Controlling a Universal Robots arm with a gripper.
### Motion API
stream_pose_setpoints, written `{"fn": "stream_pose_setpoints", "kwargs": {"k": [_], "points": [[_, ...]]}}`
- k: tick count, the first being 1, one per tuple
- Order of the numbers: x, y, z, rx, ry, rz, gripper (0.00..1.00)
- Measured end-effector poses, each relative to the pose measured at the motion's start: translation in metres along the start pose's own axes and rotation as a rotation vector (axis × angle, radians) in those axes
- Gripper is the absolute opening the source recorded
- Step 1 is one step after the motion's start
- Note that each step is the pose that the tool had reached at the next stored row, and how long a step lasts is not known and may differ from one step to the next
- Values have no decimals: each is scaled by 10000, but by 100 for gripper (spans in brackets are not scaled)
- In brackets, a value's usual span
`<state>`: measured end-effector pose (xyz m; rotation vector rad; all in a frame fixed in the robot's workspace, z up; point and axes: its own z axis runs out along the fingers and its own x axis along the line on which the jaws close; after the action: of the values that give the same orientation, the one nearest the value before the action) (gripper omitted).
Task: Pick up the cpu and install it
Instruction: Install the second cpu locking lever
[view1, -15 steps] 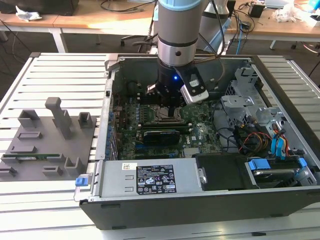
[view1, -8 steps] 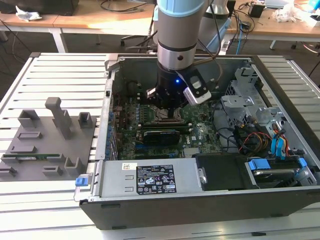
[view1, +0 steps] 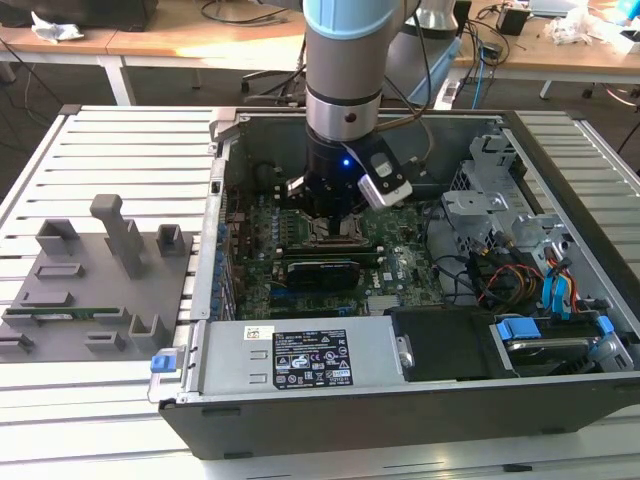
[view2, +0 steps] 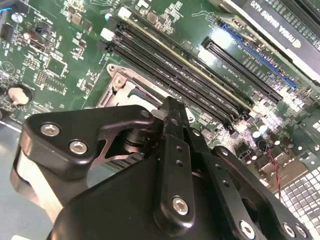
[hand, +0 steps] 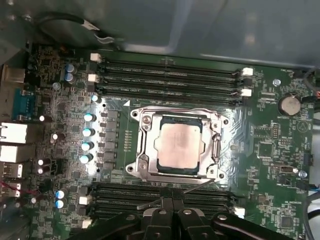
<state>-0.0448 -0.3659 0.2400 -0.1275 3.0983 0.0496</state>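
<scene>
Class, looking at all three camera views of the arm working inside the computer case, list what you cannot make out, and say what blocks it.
- The cpu in the second wrist view: largely hidden behind the gripper.
- The socket in the exterior view: mostly covered by the arm's wrist.
- Whether the cpu is fully seated: not discernible in the first wrist view.
- The gripper in the first wrist view: cut off by the picture's edge.

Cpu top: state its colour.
Silver-grey with a tan tint, the cpu shows best in the first wrist view.
</scene>
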Motion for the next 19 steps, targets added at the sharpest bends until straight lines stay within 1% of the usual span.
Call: {"fn": "stream_pose_setpoints", "kwargs": {"k": [1,4,7,9,11,12,15,16,18,19], "points": [[14,1,8,0,0,0,11],[87,6,38,1,1,1,11],[101,7,45,1,1,0,11],[141,10,61,-1,-2,0,11],[207,14,86,1,-1,2,11],[227,15,104,0,-2,1,11],[263,2,175,-12,-1,-1,11],[281,-18,197,-54,-6,2,11],[296,-39,205,-149,-13,8,11],[304,-62,209,-311,-28,13,11]]}}
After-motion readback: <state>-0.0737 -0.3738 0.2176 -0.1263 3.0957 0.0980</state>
